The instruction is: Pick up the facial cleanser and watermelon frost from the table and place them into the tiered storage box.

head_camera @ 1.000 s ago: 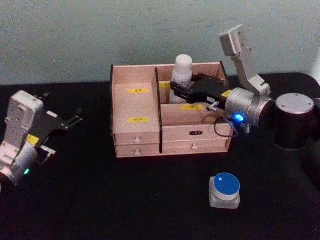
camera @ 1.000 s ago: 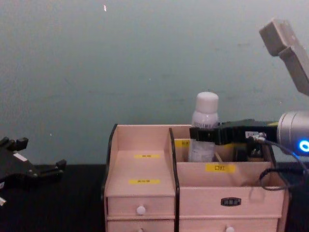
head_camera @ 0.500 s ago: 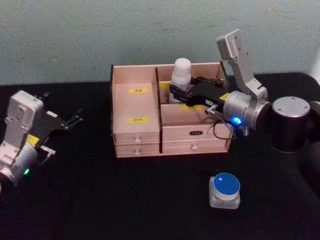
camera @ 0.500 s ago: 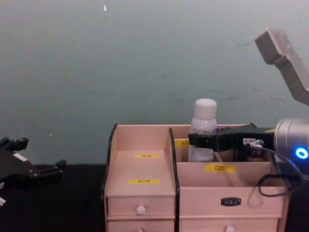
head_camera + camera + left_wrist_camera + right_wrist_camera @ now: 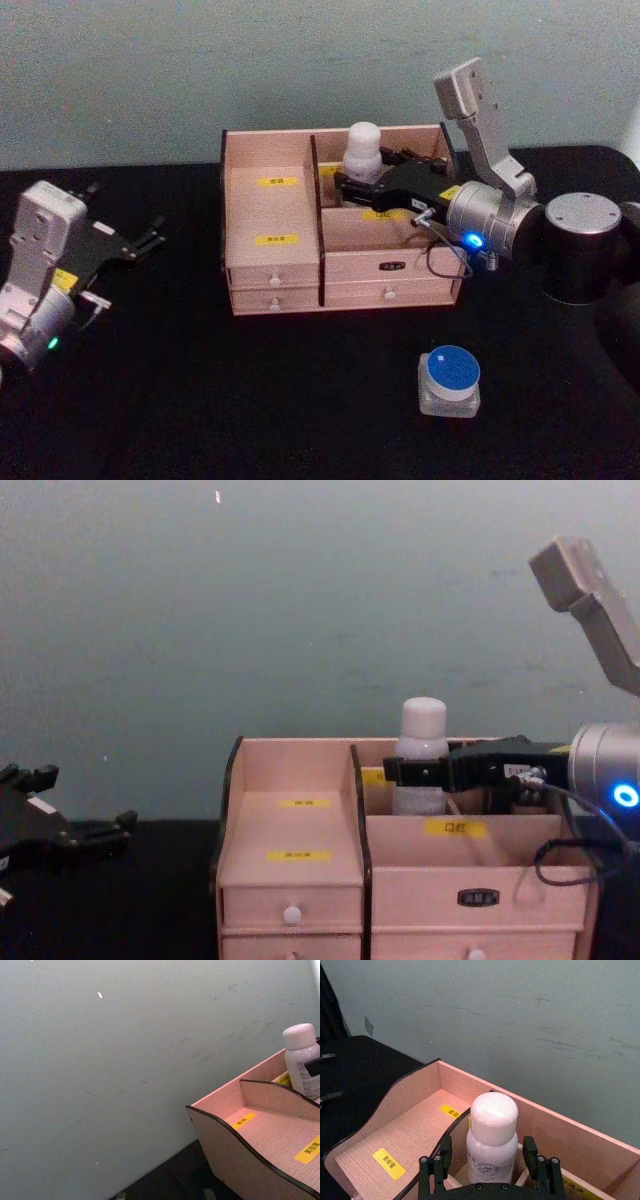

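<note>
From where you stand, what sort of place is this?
Probably a robot test bench: a black table by a plain wall, a wooden organiser, the right tool around a white bottle in it, the left tool idle at left.

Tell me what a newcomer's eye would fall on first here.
The tall white facial cleanser is upright in a rear compartment of the pale wooden tiered storage box, with the right gripper around it. The blue-lidded watermelon frost sits alone on the black table in front of the box's right end, while the left gripper is parked at far left.
</note>
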